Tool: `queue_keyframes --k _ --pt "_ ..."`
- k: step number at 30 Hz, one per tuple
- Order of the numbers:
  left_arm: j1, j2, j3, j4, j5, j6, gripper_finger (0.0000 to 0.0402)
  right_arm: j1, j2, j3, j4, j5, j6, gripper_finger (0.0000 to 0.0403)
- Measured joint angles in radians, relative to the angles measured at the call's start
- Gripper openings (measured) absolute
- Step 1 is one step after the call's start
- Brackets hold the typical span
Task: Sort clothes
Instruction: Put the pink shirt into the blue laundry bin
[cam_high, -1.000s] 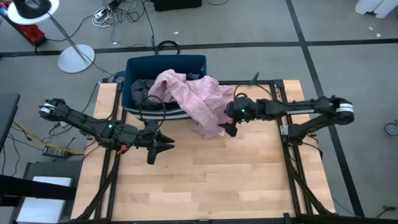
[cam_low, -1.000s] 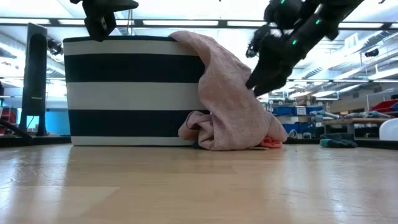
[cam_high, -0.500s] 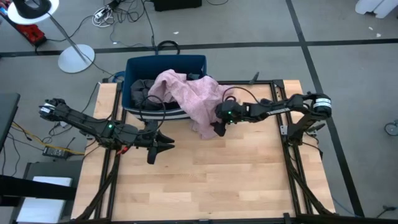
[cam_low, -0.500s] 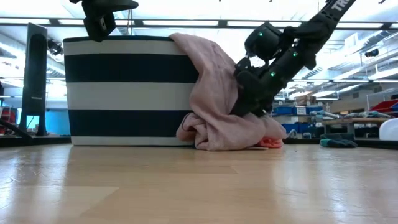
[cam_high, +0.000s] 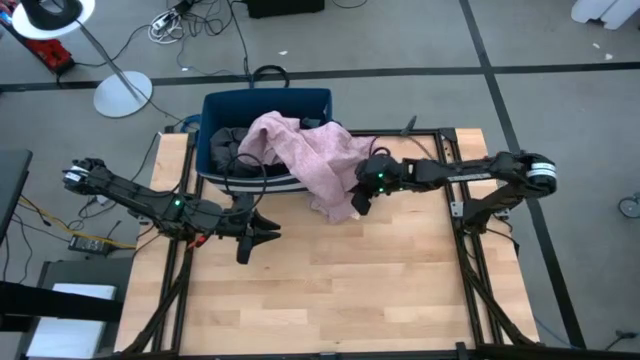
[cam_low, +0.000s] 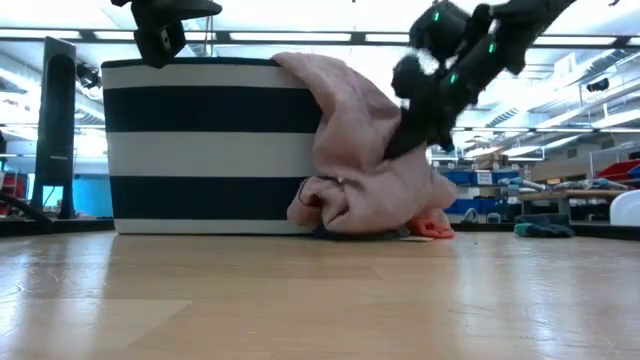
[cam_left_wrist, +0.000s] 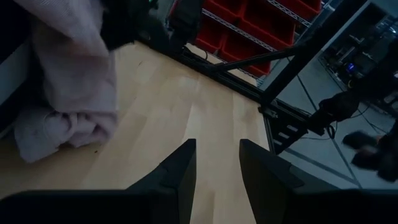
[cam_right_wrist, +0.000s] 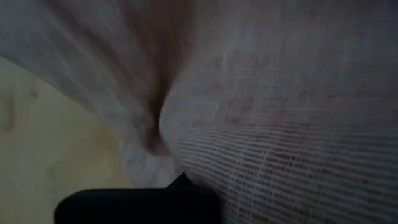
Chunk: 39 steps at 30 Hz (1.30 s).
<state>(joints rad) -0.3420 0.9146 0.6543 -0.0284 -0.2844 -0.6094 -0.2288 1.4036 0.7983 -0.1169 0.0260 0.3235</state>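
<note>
A pink garment (cam_high: 300, 150) hangs over the near right rim of the dark blue bin (cam_high: 265, 105), whose striped wall (cam_low: 200, 140) faces the low view. The garment's lower end lies bunched on the table (cam_low: 340, 215). My right gripper (cam_high: 357, 203) is at the garment's right side and shut on it. In the right wrist view the pink weave (cam_right_wrist: 280, 93) fills the picture. My left gripper (cam_high: 262, 232) hovers open over the table left of the garment, with nothing between its fingers (cam_left_wrist: 180, 171). My right gripper pinches a fold of the pink garment's hanging right side (cam_low: 385, 160) between its two fingers. The fingers slant down at it from the table's right. The cloth above runs up over the bin's rim. The bunch below rests on the table.
Dark clothes (cam_high: 228, 140) lie inside the bin. A red-orange cloth (cam_low: 435, 228) peeks out under the pink garment's right end. Bare wooden table (cam_high: 330, 280) stretches toward the near edge. Black frame rails (cam_high: 470, 250) run along the table's sides.
My right gripper has gone toward the table's left into the pink garment and shut on a fold of it. It then drew back a little toward the right and up. The garment's right side is pulled up with it, while the bunch stays on the table.
</note>
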Motion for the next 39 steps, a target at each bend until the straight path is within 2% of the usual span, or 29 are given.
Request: queue_keyframes --k 5,8,15,25,33,36,39 --pt "0.0 0.0 0.0 -0.008 0.0 0.001 0.0127 0.001 -0.126 0.125 -0.237 0.046 -0.017 0.0006" --pt "0.0 0.0 0.0 -0.013 0.0 0.002 0.0127 0.012 -0.177 0.228 -0.322 0.115 -0.05 0.0005" --pt "0.0 0.0 0.0 -0.016 0.0 0.005 0.0127 0.031 -0.168 0.522 -0.335 0.251 -0.181 0.0003" --pt "0.0 0.0 0.0 -0.015 -0.001 0.056 0.0127 0.023 0.129 0.974 -0.197 0.255 -0.373 0.0002" --pt "0.0 0.0 0.0 -0.014 -0.001 0.056 0.0127 0.007 0.412 1.371 -0.089 0.14 -0.432 0.0002" --pt "0.0 0.0 0.0 -0.014 -0.001 0.056 0.0127 -0.003 0.518 1.472 -0.092 0.076 -0.432 0.0002" --pt "0.0 0.0 0.0 -0.014 -0.001 0.056 0.0127 -0.011 0.6 1.523 -0.096 0.066 -0.42 0.0003"
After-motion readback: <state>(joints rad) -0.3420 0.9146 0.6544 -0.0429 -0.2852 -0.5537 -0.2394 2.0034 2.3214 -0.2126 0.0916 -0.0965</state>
